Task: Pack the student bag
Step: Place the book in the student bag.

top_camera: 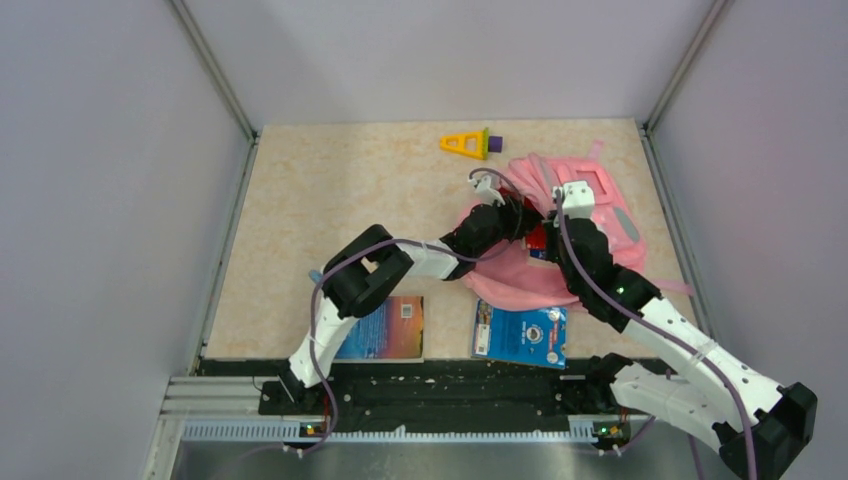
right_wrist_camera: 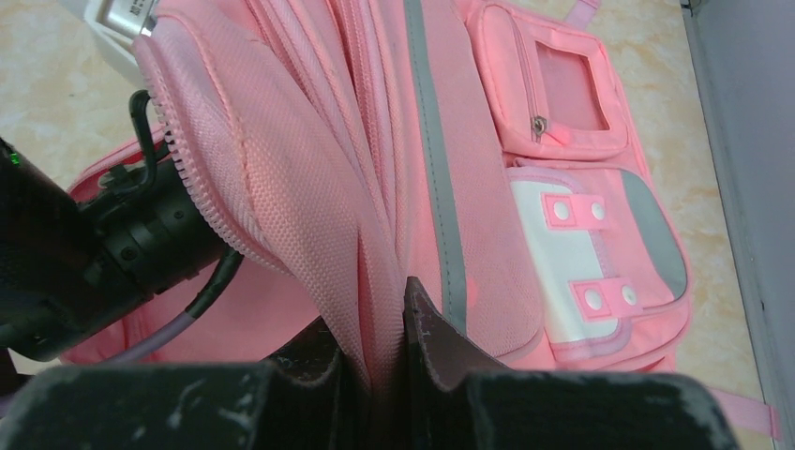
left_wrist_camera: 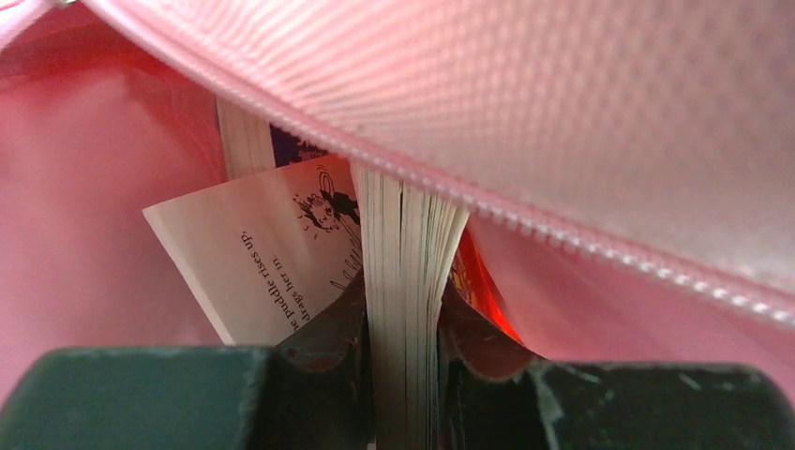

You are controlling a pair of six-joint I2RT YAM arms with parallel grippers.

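Note:
The pink student bag (top_camera: 600, 215) lies at the right of the table. My right gripper (right_wrist_camera: 384, 361) is shut on a fold of the bag's zip edge (right_wrist_camera: 309, 244) and holds the mouth open. My left gripper (left_wrist_camera: 403, 375) is inside the bag, shut on a red-covered book (left_wrist_camera: 405, 262), page edges toward the camera; one loose page (left_wrist_camera: 262, 258) with print fans out to the left. The bag's zipper flap (left_wrist_camera: 562, 141) hangs over the book. In the top view the left gripper (top_camera: 520, 222) reaches into the bag opening beside the right gripper (top_camera: 572, 205).
A yellow triangle toy with a purple end (top_camera: 467, 144) lies at the back. Two books lie near the front edge: an orange-blue one (top_camera: 390, 330) and a blue one (top_camera: 522, 334). Grey walls close the sides.

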